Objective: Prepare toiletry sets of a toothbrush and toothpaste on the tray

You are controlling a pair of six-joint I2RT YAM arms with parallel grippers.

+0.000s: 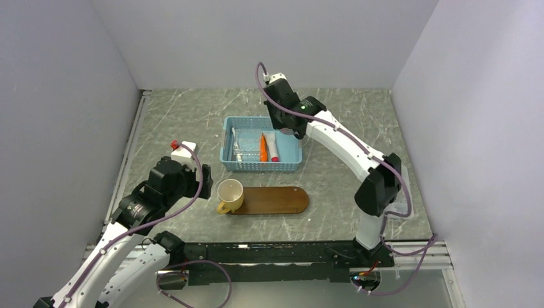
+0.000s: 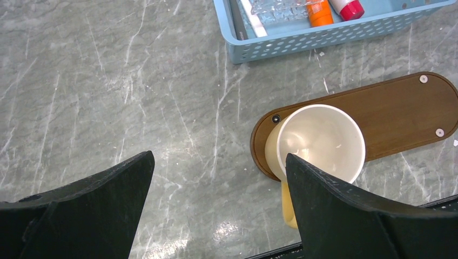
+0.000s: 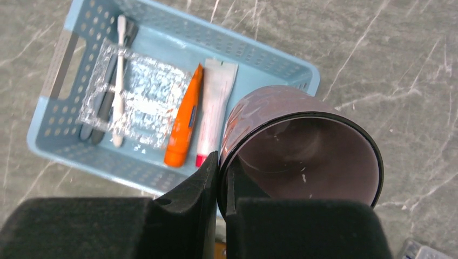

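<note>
Firstly, in the top view the tray [image 1: 282,200] lies on the grey marbled surface [image 1: 179,115] near the arm bases, and a cream cup [image 1: 229,194] with a yellow handle stands on its left end. Just behind the tray is the light-blue basket [image 1: 262,167]. The toothpaste [image 1: 263,151] lies inside it beside a white tube [image 1: 274,146] with a red cap, and any print on them is too small to read here. In the left wrist view the left end effector [image 2: 219,157] is spread wide, its two black fingers [image 2: 97,205] far from each other, and it holds and touches nothing. It hangs above the bare surface, with the cream cup and the end of the tray just beside one finger in the picture. In the right wrist view the right end effector [image 3: 222,159] is pressed together on the rim of a dark brown cup [image 3: 302,156], one finger outside the wall and one inside, and the mouth of this cup faces the camera. Behind it the basket holds a dark grey stick [image 3: 102,110], the toothbrush [image 3: 119,81] at the edge of a crinkled clear wrapper [image 3: 154,97], then the toothpaste and the white tube side by side. The orange tube carries a dark print, too small to read. Toothbrush and toothpaste both lie in the basket, not on the tray.
</note>
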